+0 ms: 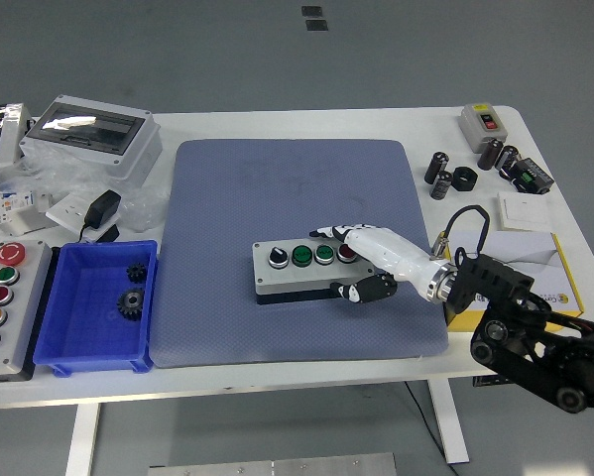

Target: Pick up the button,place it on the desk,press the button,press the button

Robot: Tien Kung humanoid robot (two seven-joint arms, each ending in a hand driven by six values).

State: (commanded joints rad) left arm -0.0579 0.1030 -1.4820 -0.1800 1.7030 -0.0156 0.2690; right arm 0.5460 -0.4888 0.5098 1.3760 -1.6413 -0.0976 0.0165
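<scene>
White table (306, 124) on grey floor; blue-grey mat (277, 188) laid at centre. Button box (301, 270) seen lying flat on the mat, toward 5 o'clock of its centre. Right hand (368, 260) is open around the box's right end, thumb below, fingers above.

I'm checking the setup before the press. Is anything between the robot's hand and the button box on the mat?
Nothing visible: the right hand is open around the button box's right end on the blue mat.
</scene>
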